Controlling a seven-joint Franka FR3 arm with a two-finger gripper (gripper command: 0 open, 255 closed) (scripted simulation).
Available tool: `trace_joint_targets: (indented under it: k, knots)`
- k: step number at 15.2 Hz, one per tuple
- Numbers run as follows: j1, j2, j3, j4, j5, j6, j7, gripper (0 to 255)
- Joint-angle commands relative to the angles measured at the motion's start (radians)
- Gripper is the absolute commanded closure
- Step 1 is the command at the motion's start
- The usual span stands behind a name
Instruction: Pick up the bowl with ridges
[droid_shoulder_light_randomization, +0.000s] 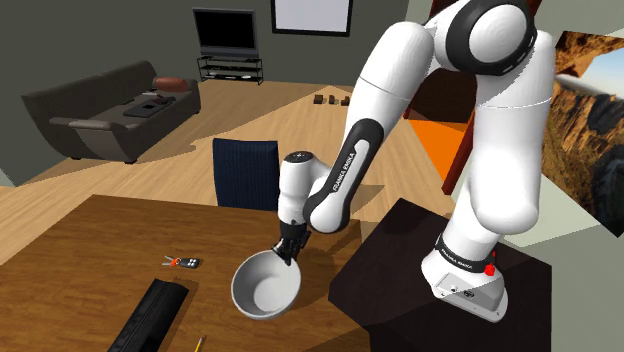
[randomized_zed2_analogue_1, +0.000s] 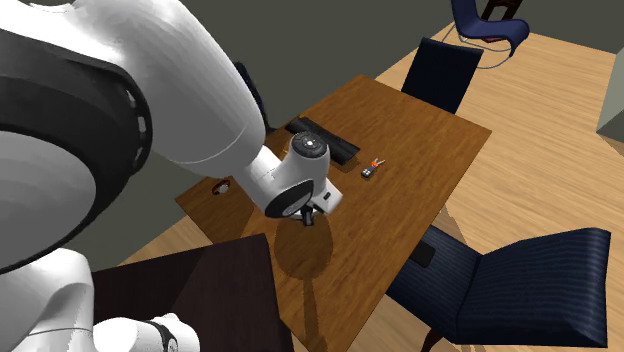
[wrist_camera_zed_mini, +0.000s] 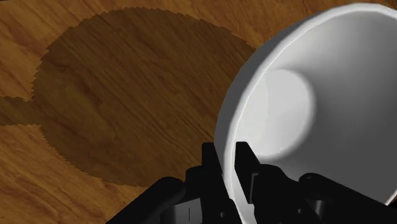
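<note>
Lift step: bowl (wrist_camera_zed_mini: 299, 108) looks clear of the table (wrist_camera_zed_mini: 38, 38), judging by its shadow (wrist_camera_zed_mini: 140, 95).
Gripper (wrist_camera_zed_mini: 226, 162) is clamped on the rim just ahead; you'd raise slowly, since a rim hold may slip.

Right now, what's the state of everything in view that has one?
Gripper: shut on the bowl's rim.
Bowl: held, tilted, empty, clear of the table.
Chair: upright, at the table's far edge.
TV: screen dark.
</note>
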Motion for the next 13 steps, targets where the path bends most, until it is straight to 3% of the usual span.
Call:
trace_joint_targets:
  k: [1,13]
  knots:
    - [-0.01,-0.032,0.015,-0.006,0.015,-0.026,-0.006,255]
    - [-0.044,-0.192,0.063,-0.014,0.103,-0.173,-0.055,255]
